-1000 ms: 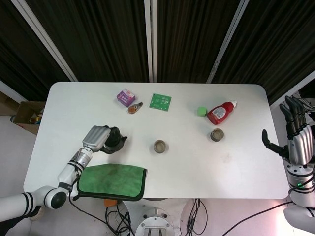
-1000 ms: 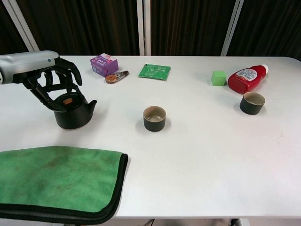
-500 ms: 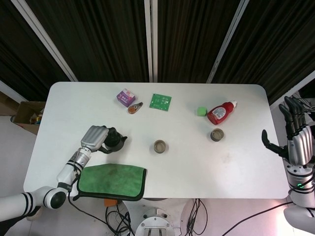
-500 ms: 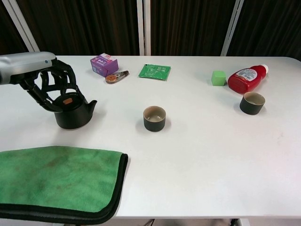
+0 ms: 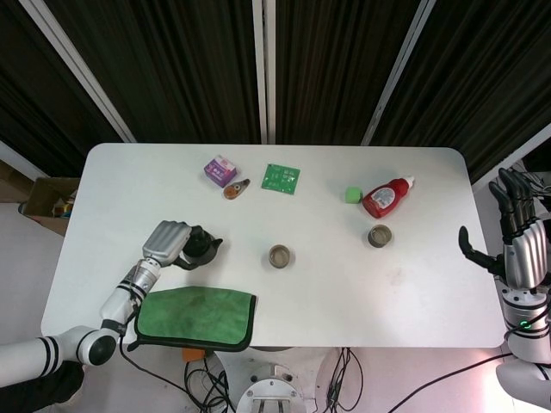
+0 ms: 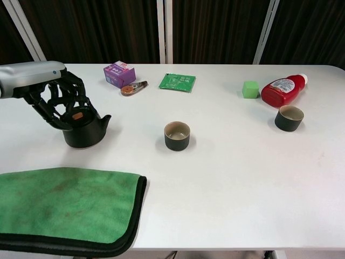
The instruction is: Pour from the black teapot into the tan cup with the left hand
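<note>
The black teapot (image 6: 85,132) stands on the white table (image 6: 232,178) at the left, spout toward the middle. My left hand (image 6: 56,97) curls round its far left side, fingers wrapped about the lid and handle area. In the head view this left hand (image 5: 168,241) covers part of the teapot (image 5: 201,248). A tan-lined cup (image 6: 177,135) sits upright at the table's middle, a hand's length right of the spout, and shows as the cup (image 5: 280,255) in the head view. My right hand (image 5: 516,234) hangs open beyond the table's right edge.
A green cloth (image 6: 64,205) lies at the front left, just before the teapot. A second dark cup (image 6: 289,117) stands right, near a red bottle (image 6: 282,90) and green cube (image 6: 250,89). A purple box (image 6: 119,74), a small tape holder (image 6: 133,88) and a green packet (image 6: 177,82) lie at the back.
My left hand's fingers, spread over the teapot's top a second ago, have drawn in round its left side. The teapot and the right hand have not moved.
</note>
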Available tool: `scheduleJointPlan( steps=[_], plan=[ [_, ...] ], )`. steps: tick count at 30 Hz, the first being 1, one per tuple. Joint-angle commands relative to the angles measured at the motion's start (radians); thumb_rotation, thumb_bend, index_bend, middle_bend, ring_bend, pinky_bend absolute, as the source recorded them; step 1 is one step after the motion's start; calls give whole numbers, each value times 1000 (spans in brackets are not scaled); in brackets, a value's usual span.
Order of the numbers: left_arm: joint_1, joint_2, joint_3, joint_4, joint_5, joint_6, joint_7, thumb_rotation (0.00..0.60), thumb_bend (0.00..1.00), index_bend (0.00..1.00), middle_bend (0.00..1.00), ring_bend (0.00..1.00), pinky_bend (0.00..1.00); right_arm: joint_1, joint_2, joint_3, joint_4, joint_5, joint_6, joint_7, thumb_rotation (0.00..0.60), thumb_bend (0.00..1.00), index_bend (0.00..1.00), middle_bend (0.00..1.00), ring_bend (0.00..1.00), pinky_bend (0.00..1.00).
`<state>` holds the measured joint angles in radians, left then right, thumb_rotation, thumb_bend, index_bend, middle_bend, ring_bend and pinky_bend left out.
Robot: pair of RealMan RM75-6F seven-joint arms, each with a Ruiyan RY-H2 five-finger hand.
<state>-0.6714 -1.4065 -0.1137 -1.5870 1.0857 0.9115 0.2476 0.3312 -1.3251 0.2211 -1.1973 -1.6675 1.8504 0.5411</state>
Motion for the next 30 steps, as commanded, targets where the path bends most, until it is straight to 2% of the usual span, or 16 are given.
scheduleJointPlan(
  steps=[1, 6, 30],
  plan=[
    [-1, 0, 1, 0, 1, 0, 0, 600, 29, 479, 575, 467, 385, -1, -2, 0, 2, 1, 0, 1, 600, 451, 0, 0, 0, 0],
    [-3, 0, 3, -1, 3, -1, -1, 600, 29, 498, 591, 485, 347, -2, -3, 0, 6, 5, -3, 2, 600, 452, 0, 0, 0, 0],
    [-10, -6, 12, 9, -2, -18, -20, 600, 28, 566, 654, 592, 344, -2, -11, 3, 17, 15, -9, 3, 600, 456, 0, 0, 0, 0]
  ],
)
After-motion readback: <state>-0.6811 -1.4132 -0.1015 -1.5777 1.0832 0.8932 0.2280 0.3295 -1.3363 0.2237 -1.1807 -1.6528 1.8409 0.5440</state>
